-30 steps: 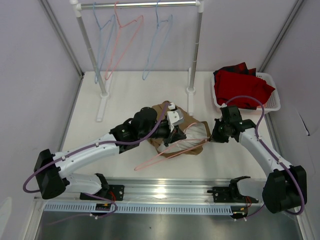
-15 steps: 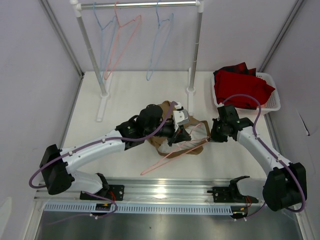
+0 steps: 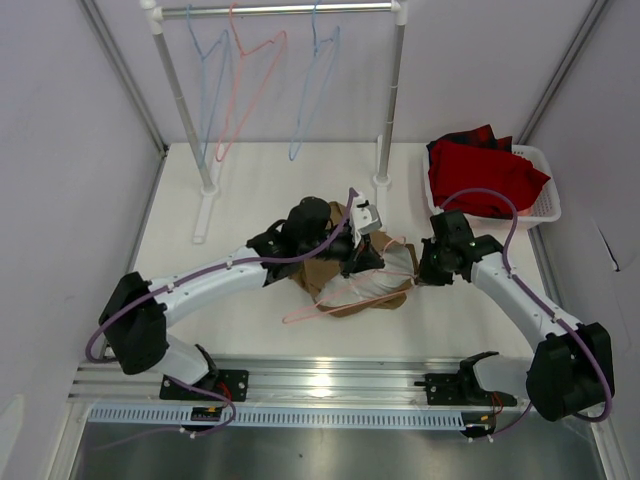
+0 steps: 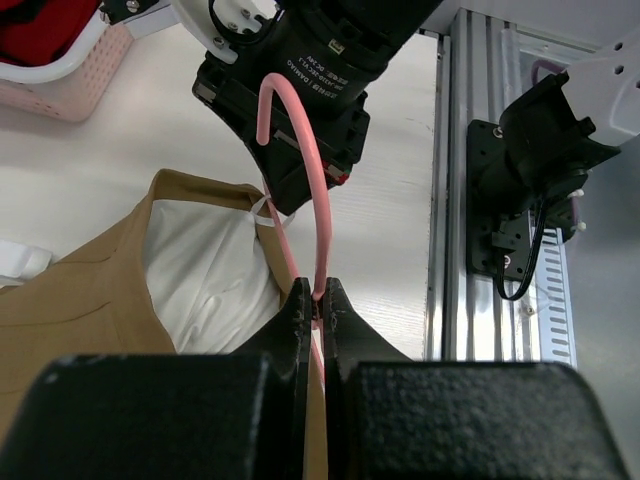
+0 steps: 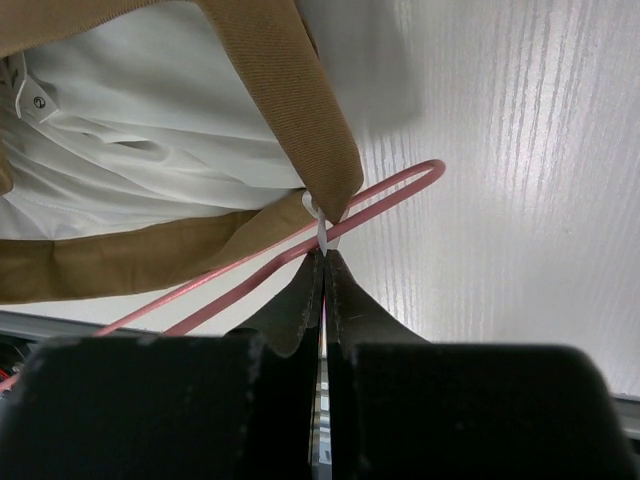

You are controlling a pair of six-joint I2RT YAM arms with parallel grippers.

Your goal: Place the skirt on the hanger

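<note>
Top external view: skirt (image 3: pixel 365 288) lies mid-table between both arms, waistband open, pale lining showing. Left gripper (image 4: pixel 318 298): pinched on the hanger (image 4: pixel 324 215) wire just below its hook, likely to steer the frame into the waistband. Right gripper (image 5: pixel 323 265): clamped on the skirt's white waistband loop, seemingly holding that corner for the hanger's end.

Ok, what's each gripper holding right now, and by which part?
Left gripper pinches the hanger on the stem just below its hook. Right gripper appears shut on the skirt by the white loop at its waistband corner.
</note>
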